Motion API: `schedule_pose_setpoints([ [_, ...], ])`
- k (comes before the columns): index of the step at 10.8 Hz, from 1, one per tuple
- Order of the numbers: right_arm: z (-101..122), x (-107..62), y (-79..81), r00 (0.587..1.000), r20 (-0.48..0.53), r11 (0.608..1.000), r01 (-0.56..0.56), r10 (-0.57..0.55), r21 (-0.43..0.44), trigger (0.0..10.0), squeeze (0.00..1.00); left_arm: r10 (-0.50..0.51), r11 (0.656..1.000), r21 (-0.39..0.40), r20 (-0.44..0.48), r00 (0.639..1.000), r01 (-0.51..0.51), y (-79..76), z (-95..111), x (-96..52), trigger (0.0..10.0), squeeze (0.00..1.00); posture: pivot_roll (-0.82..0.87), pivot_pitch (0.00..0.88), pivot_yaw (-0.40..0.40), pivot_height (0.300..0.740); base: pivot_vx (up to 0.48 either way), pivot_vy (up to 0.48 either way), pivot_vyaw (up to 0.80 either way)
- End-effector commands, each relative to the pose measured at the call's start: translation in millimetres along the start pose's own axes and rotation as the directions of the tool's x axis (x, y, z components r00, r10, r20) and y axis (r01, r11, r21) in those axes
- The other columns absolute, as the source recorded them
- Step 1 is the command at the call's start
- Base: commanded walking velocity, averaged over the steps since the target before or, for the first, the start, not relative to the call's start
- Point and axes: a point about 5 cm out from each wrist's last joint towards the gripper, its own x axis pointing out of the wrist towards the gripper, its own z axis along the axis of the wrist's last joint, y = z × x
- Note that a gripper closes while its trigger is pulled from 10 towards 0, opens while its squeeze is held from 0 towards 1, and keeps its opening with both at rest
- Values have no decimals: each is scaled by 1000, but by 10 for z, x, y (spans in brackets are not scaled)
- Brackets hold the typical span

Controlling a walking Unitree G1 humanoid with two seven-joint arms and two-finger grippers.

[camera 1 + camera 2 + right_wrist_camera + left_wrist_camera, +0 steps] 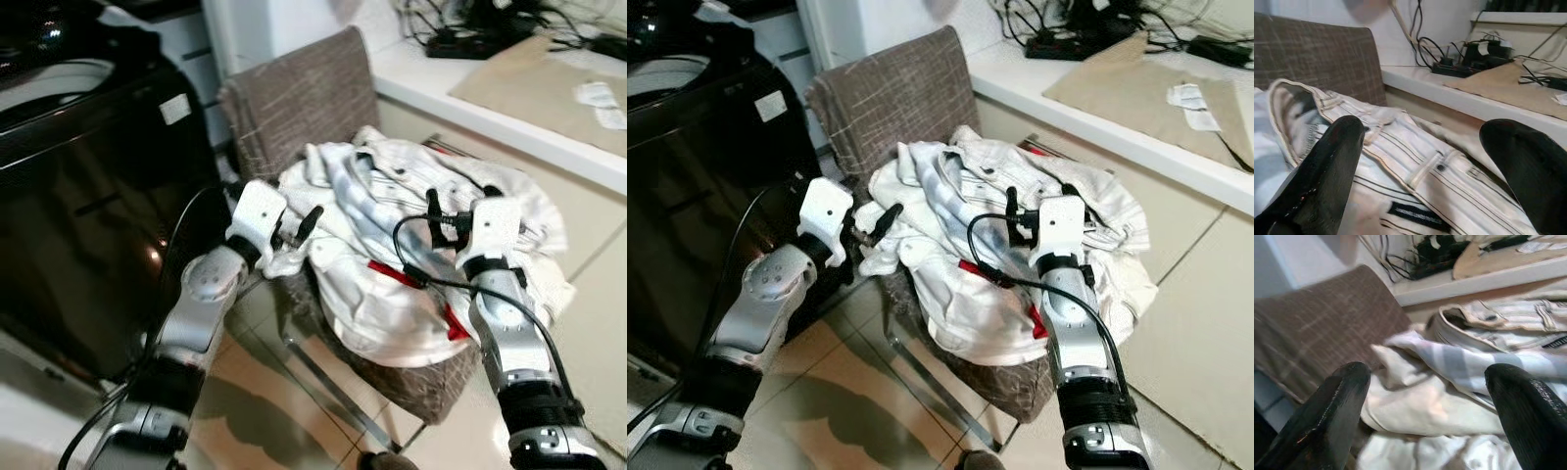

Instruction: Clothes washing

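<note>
A black washing machine [88, 196] is seen at the robot's left, with a white table [460, 98] carrying cables and a sheet of cardboard at the upper right. Between them, a chair [304, 98] covered in brown checked fabric is set on the tiled floor [265, 392]. A heap of pale clothes [392, 264], including a striped garment and a white piece with red marks, is piled on the chair seat. The left end effector [299, 230] is held at the heap's left edge; its 2 fingers [1337, 401] are spread wide apart, and nothing is clamped between them. The right end effector [436, 215] is placed over the top of the heap, above the striped garment [1440, 171], its 2 fingers [1327, 161] likewise parted widely and empty.
</note>
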Motion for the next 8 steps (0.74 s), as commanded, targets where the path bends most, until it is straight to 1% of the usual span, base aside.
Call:
schedule_pose_setpoints([
  [1, 10, 4, 27, 1000, 10, 1000, -2, 2, 4, 10000, 0, 1, 1000, 23, -12, 1000, -1, 7, -20, 12, 10000, 0, -241, 0, 66, 740, 0, 0, 0],
  [2, -8, 5, 42, 1000, -4, 1000, -11, 11, 1, 10000, 0, 1, 1000, 24, -16, 1000, -1, 2, -31, 6, 10000, 0, -240, 0, 68, 740, 0, 0, 0],
  [3, -24, 8, 53, 1000, -17, 1000, -14, 14, 14, 10000, 4, 1, 1000, 18, -17, 1000, -1, -1, -34, -6, 10000, 0, -236, 0, 70, 740, 0, 0, -788],
  [4, -49, 19, 99, 999, -31, 999, -27, 27, 18, 10000, 4, 4, 1000, 25, -19, 1000, -3, 8, -61, -47, 10000, 0, -222, 0, 64, 740, 0, 0, -775],
  [5, -54, 25, 115, 999, -33, 999, -31, 32, 12, 10000, 0, 12, 1000, 23, -20, 1000, -12, 21, -66, -57, 10000, 0, -212, 0, 57, 740, 0, 0, -775],
  [6, -44, 44, 144, 999, -28, 999, -40, 40, 17, 10000, 4, 35, 999, 14, -16, 999, -35, 54, -58, -78, 10000, 0, -192, 0, 43, 740, 0, 0, -788],
  [7, -25, 111, 159, 998, -35, 998, -55, 55, 6, 10000, 0, 61, 998, 12, -11, 998, -61, 87, -50, -90, 10000, 0, -178, 0, 25, 740, 0, 0, 0],
  [8, 16, 186, 130, 998, -36, 998, -58, 58, 2, 10000, 0, 86, 996, 11, -9, 996, -86, 113, -39, -96, 10000, 0, -170, 0, 18, 740, 0, 0, 0],
])
